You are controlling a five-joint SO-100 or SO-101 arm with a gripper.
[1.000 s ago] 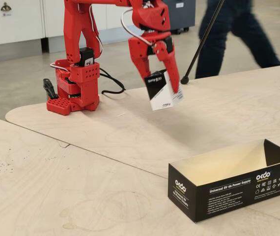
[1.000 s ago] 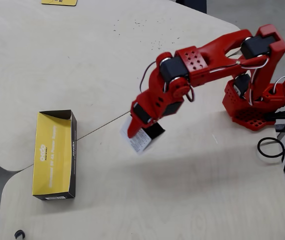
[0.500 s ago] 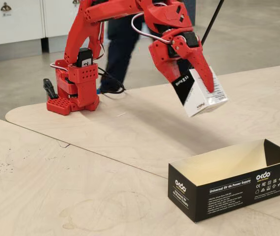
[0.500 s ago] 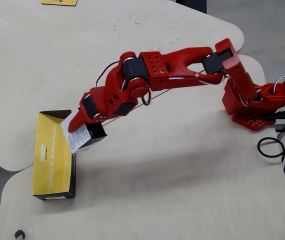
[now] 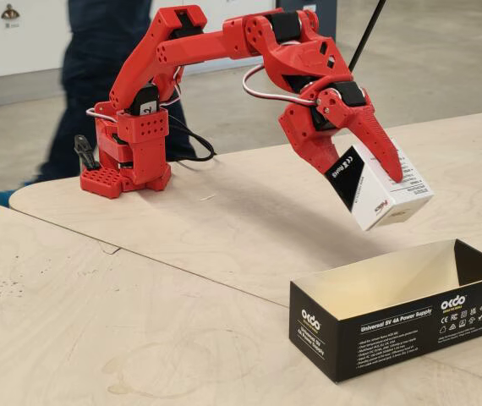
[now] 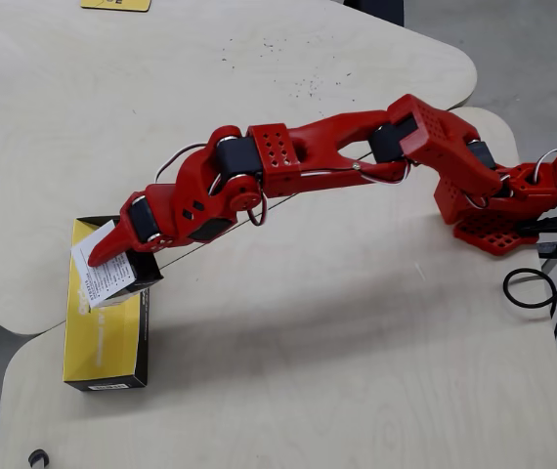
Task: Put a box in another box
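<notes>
Overhead view: carton hangs over the open black box (image 6: 106, 327) at the table's (image 6: 357, 371) left edge.
Gripper (image 5: 376, 173) clamps the tilted carton (image 5: 382, 193), lined up for dropping inside.

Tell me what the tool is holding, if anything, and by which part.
The tool holds the small black-and-white carton by its upper end, one finger across the white face, the carton tilted in the air above the long black box.

Blurred person (image 5: 110, 51) far behind the arm, head cut off by the top edge, long box (image 6: 103, 332) far end hidden under the carton (image 6: 103, 278) overhead, carton print too small to read
</notes>
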